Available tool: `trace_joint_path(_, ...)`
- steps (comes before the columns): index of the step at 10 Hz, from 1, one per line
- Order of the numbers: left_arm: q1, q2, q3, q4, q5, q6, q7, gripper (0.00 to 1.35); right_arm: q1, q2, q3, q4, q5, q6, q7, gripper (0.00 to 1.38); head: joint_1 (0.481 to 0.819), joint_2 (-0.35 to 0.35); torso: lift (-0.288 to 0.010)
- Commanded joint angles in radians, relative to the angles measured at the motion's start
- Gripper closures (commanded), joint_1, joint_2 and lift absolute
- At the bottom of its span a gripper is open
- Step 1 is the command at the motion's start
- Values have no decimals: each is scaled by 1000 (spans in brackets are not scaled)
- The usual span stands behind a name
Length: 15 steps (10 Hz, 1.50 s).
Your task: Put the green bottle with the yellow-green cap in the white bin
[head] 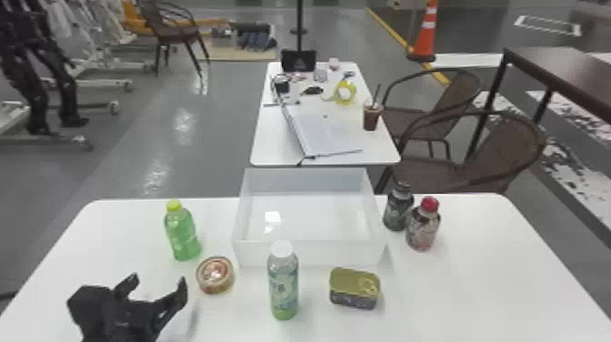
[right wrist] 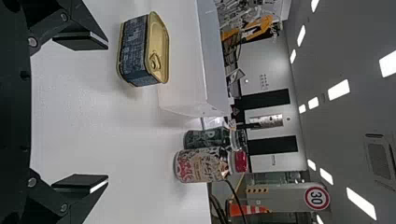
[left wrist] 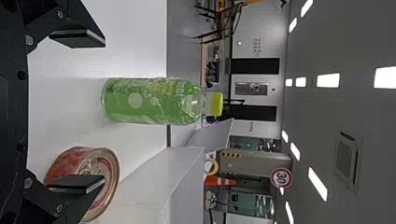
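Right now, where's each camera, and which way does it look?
Head view: on my head, looking forward and down at the table; my left gripper shows.
Left wrist view: on that wrist, looking past its open fingers at the yellow-green-capped bottle.
Right wrist view: on that wrist, facing a boxy tin past my right gripper.
Head and left wrist share that bottle.

This looks like a robotics lab or test hall. Well beyond the white bin (head: 309,253) and to its left stand black, jointed humanoid legs (head: 34,86) beside white wheeled frames (head: 59,140). The glossy grey floor (head: 136,113) behind the bin carries a yellow line (head: 391,30), with a traffic cone (head: 426,34) to the bin's far right. Just behind the bin, a second table (head: 266,152) holds everyday clutter; a round, red-rimmed sign (right wrist: 317,198) stands farther off, with ceiling lights (right wrist: 338,89) high above the bin.
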Motion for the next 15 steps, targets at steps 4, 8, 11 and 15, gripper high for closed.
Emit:
trace_joint_path(4, -199, 43, -12, 180, 6, 57, -53, 257, -4, 0, 0, 3, 0, 0, 1, 269, 549, 0, -100)
trace_joint_path(8, -336, 80, -41, 321, -9, 129, -76, 257, -9, 3, 2, 5, 2, 0, 1, 269, 549, 0, -100)
trace_joint_path(11, -417, 89, -38, 435, -38, 114, -74, 259, -11, 5, 2, 6, 2, 0, 1, 269, 549, 0, -100)
trace_joint_path(15, -480, 95, -21, 535, -107, 96, -45, 476, -12, 5, 2, 8, -2, 0, 1, 269, 549, 0, -100)
